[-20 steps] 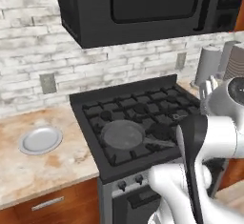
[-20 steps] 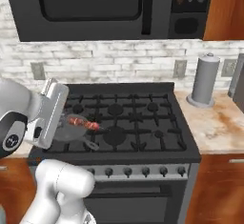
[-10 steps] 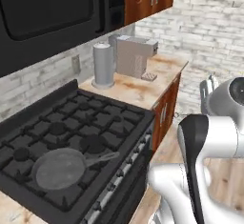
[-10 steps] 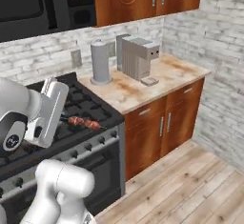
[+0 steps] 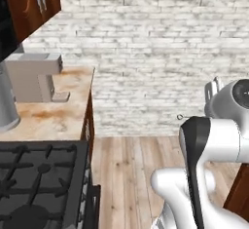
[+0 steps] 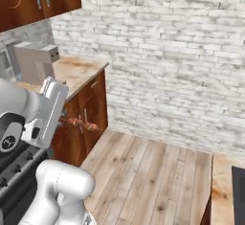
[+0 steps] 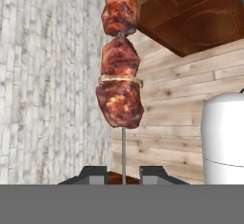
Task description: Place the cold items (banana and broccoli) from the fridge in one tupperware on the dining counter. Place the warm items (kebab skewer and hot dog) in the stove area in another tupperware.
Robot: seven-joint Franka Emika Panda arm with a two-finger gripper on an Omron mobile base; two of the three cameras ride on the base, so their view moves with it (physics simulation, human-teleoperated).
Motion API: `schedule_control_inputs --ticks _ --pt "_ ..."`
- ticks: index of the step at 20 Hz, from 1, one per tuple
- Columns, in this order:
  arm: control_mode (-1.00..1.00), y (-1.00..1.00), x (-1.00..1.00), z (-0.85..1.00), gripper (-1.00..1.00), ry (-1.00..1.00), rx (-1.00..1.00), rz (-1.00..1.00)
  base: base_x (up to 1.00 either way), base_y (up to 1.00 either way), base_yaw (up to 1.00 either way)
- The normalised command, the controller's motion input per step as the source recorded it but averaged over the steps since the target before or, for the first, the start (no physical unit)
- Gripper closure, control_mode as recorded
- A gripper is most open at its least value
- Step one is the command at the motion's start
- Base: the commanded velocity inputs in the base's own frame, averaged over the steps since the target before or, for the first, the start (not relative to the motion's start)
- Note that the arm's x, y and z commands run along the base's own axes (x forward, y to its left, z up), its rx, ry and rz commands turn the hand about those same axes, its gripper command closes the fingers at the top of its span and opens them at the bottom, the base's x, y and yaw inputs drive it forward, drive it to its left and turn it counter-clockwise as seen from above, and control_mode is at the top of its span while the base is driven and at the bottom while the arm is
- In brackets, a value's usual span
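We see one kebab skewer [image 7: 120,70] in the hand view. It has four brown-red chunks of meat in sight, glossy and a little charred, with thin pale rings between them, all threaded on one thin metal stick. The top chunk is cut by the edge of the picture. The stick runs down from the lowest chunk and goes between the two dark fingertips [image 7: 97,174] at the bottom, so the jaws are closed on the skewer and hold it by its bare end.

In the right base view the same skewer [image 6: 80,123] sticks out sideways from the gripper [image 6: 61,118], in the air above the wooden floor [image 6: 153,181] and in front of the red-brown base cabinets [image 6: 91,109]. It touches nothing else.

In the left base view we count one corner of the stove area [image 5: 39,184] at the lower left, with black grates. Beside it there is one beige marbled countertop [image 5: 53,111], which carries one grey coffee machine [image 5: 34,77] and one grey cylinder [image 5: 6,101]. Behind all this stands one white brick wall [image 5: 155,52].
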Motion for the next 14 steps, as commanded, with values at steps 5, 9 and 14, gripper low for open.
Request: schedule_control_inputs --ticks 5,9,14 --pt "1.00 0.00 0.00 0.00 1.00 0.00 0.00 0.00 0.95 -0.32 -0.20" --pt "1.00 0.00 0.00 0.00 1.00 0.00 0.00 0.00 1.00 -0.19 -0.14" --pt "1.00 0.00 0.00 0.00 1.00 0.00 0.00 0.00 0.85 0.00 -0.80"
